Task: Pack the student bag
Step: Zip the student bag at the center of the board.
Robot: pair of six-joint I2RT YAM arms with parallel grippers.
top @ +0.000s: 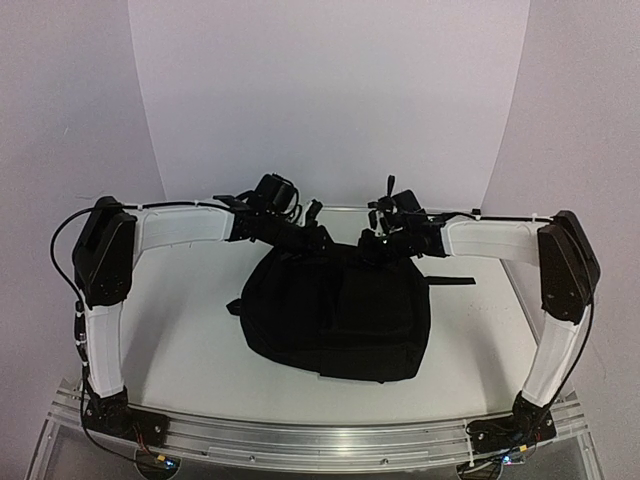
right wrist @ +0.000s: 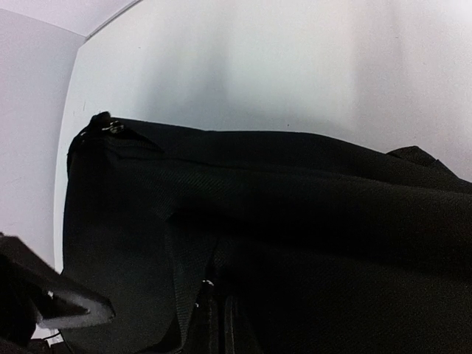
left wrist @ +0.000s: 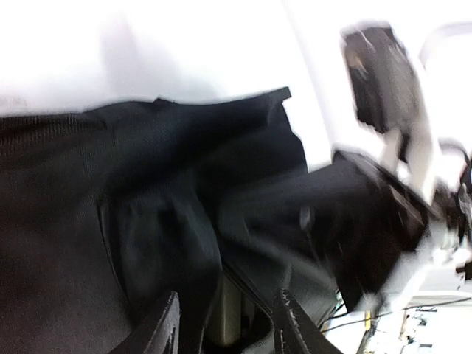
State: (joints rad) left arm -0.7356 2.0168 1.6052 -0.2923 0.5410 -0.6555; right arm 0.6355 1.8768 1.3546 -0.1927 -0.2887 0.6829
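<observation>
**Both grippers at the far rim of the student bag**

The left gripper (left wrist: 228, 326) has its two fingers (left wrist: 164, 328) spread apart, released, with dark folds of the student bag (top: 335, 315) just beyond the tips. The wrist view is too blurred to show contact. The right gripper (top: 380, 240) sits on the bag's far edge. Its two dark fingers show shut together in its wrist view, so I cannot tell whether it grasps.

The bag lies slumped at the middle of the white table (top: 180, 335), its inside hidden. A black webbing strap (top: 450, 281) trails to the right.

A curved white backdrop (top: 330, 90) rises behind the table. An aluminium rail (top: 330, 436) along the near edge carries both arm bases.
</observation>
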